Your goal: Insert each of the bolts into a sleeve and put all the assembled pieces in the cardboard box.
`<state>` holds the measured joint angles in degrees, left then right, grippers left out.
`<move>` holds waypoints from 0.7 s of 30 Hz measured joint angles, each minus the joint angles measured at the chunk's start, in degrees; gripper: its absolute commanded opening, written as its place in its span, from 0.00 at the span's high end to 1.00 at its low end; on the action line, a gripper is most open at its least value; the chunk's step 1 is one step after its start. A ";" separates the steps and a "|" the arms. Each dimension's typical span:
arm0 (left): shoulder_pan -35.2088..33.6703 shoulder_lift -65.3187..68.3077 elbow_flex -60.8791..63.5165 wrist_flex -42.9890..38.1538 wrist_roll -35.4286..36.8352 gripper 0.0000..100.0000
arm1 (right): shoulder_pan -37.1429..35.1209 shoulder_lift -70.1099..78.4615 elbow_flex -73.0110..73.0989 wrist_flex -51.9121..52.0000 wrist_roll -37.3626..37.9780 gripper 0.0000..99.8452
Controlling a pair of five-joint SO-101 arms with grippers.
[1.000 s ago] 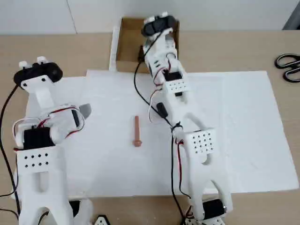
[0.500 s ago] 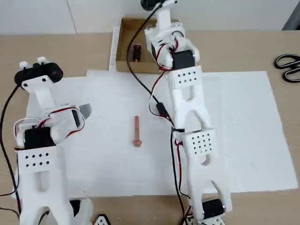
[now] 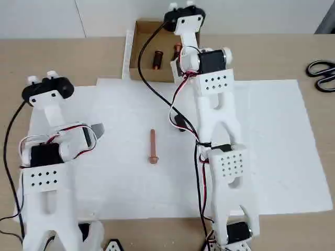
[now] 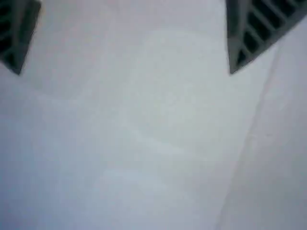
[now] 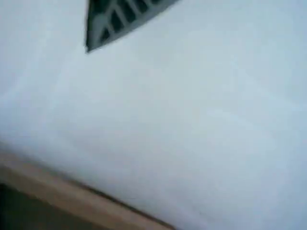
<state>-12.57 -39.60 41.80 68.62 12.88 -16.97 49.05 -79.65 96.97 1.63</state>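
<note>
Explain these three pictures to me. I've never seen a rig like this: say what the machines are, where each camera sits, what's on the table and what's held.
These are two small white robot arms at a wooden table. The wide picture looks down from a fixed camera; the other two come from cameras on each arm's wrist. A white sheet lies on the table, with one loose bolt on it and scissors off to the side. The right arm stretches to the cardboard box, where two brown pieces show inside. The left gripper is open and empty above the sheet. Whether the right arm holds anything can't be seen.
</note>
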 measured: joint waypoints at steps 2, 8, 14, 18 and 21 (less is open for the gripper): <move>0.00 0.00 0.00 0.00 -0.18 0.74 | 0.00 -4.48 5.71 0.09 0.00 0.80; 0.00 0.00 0.97 0.00 0.00 0.74 | -0.53 -23.65 27.87 0.09 0.00 0.80; 0.00 0.00 3.16 -1.14 0.00 0.74 | -3.87 -31.12 45.54 -0.88 0.00 0.80; 0.00 0.00 3.96 -2.11 -0.09 0.74 | -5.89 -29.89 48.44 -1.49 0.00 0.80; 0.00 0.00 3.96 -2.11 0.00 0.74 | -6.68 -26.29 48.88 -1.93 0.00 0.80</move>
<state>-12.57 -39.60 45.76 66.51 12.88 -23.65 22.77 -30.77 95.03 1.63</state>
